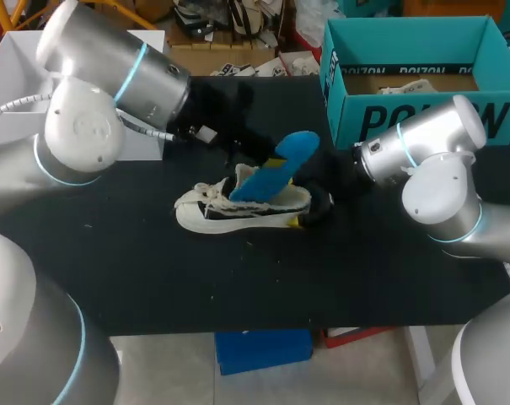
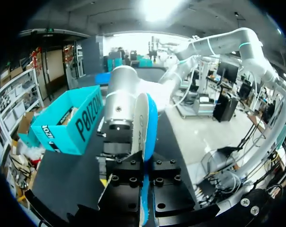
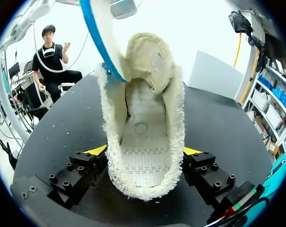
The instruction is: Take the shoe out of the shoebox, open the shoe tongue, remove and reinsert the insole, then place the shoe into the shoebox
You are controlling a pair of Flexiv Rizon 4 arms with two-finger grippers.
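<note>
a cream shoe (image 1: 238,209) lies on its sole in the middle of a black bench (image 1: 153,278). seen from the head view, its long axis runs from 9 o'clock to 3 o'clock, with the toe at 9 and the heel at 3.

the right hand (image 3: 145,156), coming in from 3 o'clock, is clamped on the heel. 1 yellow tip presses each side of the shoe, and the opening faces the wrist camera.

a blue insole (image 1: 276,169) hangs above the shoe's opening. its lower end is outside the shoe, and its free end slants up towards 1 o'clock, so it crosses the shoe's axis instead of lying along it. the left hand (image 2: 143,165), coming in from 10 o'clock, grips the insole edge-on between its 2 fingers and is the nearer hand to it.

my judgement is that the coming move turns on this angle. the insole must travel along its own length, either away from the opening or down towards the toe at 9 o'clock, while the right hand holds the shoe steady. i cannot tell which of the 2 is under way.

the teal shoebox (image 1: 381,118) sits open at 1 o'clock from the shoe, well apart from it. it has large dark lettering on its side wall. no other writing is legible.
</note>
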